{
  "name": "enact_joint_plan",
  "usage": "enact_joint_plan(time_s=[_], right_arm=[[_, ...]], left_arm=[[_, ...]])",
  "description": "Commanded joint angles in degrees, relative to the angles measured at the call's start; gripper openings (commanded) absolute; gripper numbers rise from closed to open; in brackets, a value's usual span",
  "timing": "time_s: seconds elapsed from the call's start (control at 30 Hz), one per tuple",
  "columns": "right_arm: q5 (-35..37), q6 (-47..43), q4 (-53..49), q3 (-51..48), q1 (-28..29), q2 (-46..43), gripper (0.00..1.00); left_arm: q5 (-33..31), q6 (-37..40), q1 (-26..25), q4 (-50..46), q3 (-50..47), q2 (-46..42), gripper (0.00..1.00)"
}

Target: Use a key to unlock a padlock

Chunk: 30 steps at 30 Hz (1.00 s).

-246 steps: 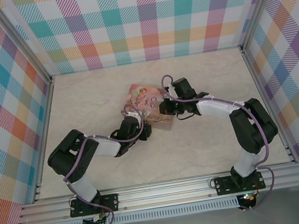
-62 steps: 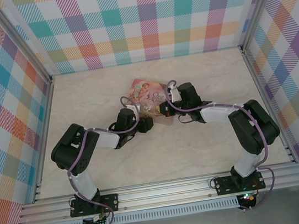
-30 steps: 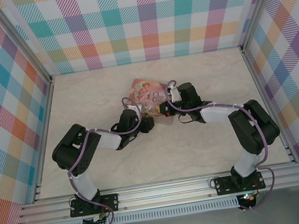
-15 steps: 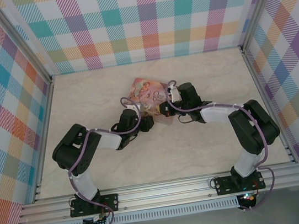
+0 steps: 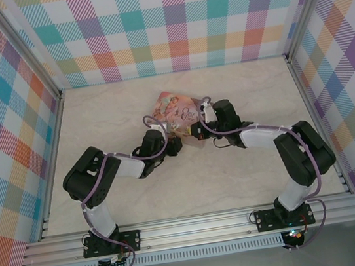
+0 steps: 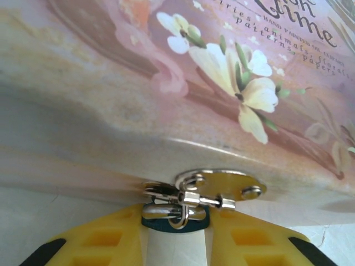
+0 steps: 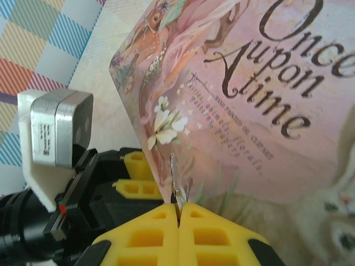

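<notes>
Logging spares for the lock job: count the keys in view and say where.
1. The key sticks out of the shut right end effector, pinched there, close beside the edge of the pink tin. Another could lie hidden beneath the tin.

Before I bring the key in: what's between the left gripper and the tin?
The padlock, at the tin's clasp; the left wrist view shows it.

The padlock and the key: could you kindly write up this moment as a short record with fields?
padlock: blue body, shackle through the silvery hasp
tin: pink, illustrated, lid reads "Once upon a time"
left gripper: fingers close against both sides of the padlock
right gripper: shut on the key
key: thin, silvery, sticking out of the fingertips by the tin's edge
</notes>
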Motion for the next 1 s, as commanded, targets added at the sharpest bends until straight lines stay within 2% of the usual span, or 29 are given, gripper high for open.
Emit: enact_joint_plan(time_s=[0.0, 0.23, 0.5, 0.63, 0.8, 0.97], right_arm=[[1.5, -2.5, 2.6, -2.5, 0.3, -4.8, 0.00], [6.9, -11.6, -0.2, -9.7, 2.4, -14.4, 0.00], [13.7, -20.5, -4.5, -16.7, 7.6, -22.4, 0.00], [16.3, -22.4, -3.4, -19.0, 10.4, -21.8, 0.00], [18.7, -25.1, -2.8, -17.6, 13.9, -16.6, 0.00], [20.1, -26.1, -1.1, -15.9, 15.1, -12.6, 0.00]], left_arm=[[0.2, -1.5, -0.9, -0.1, 1.6, -1.6, 0.29], [0.9, -5.3, -2.1, -9.0, 3.0, -6.5, 0.29], [2.0, -11.1, -2.7, -18.4, 6.1, -10.1, 0.28], [2.7, -13.5, -2.8, -21.8, 7.6, -11.0, 0.27], [5.8, -17.3, -2.9, -25.9, 9.8, -10.5, 0.25], [6.9, -18.6, -2.9, -28.4, 11.1, -11.3, 0.24]])
